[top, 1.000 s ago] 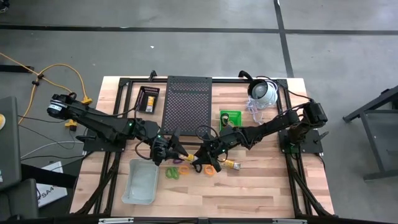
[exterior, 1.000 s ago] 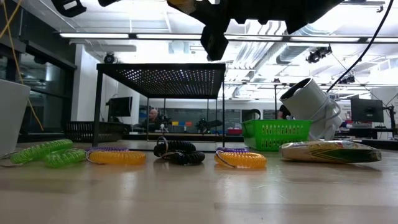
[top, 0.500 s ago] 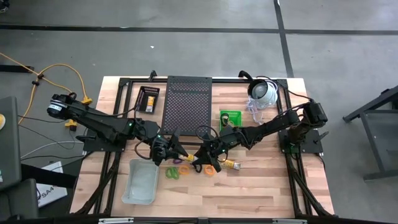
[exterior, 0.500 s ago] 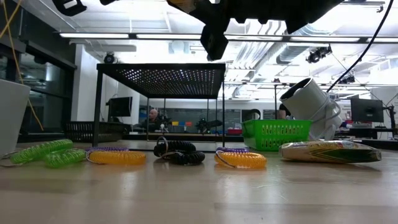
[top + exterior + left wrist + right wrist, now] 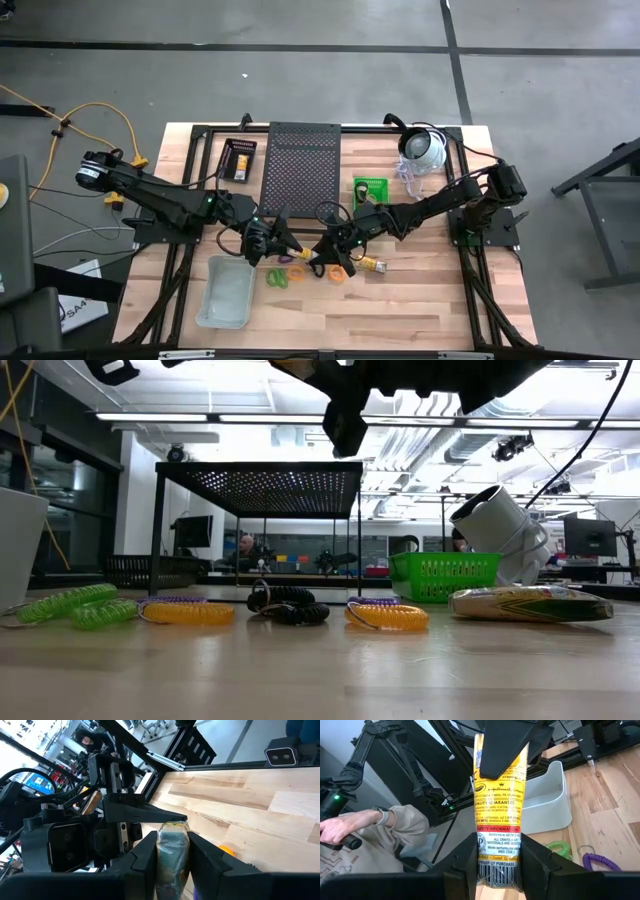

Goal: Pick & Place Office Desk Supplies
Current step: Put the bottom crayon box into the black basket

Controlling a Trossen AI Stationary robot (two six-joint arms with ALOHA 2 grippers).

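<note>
Both hands meet over mid-worktop [image 5: 420, 310]. The right hand [image 5: 497, 851] clamps tight on a yellow crayon packet [image 5: 499, 795], and the left hand [image 5: 171, 851] grips that same packet's far end, raised above the wood. Below lie green loops [image 5: 72, 605], orange loops [image 5: 190, 613], a black loop [image 5: 288, 605] and another packet [image 5: 530, 603]. The white bin [image 5: 226, 291] sits just beside the left hand.

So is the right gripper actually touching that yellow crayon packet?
Touching. In the right wrist view, the right gripper has both dark fingers pressed against the sides of the yellow crayon packet, clamping it with no gap visible on either side.
</note>
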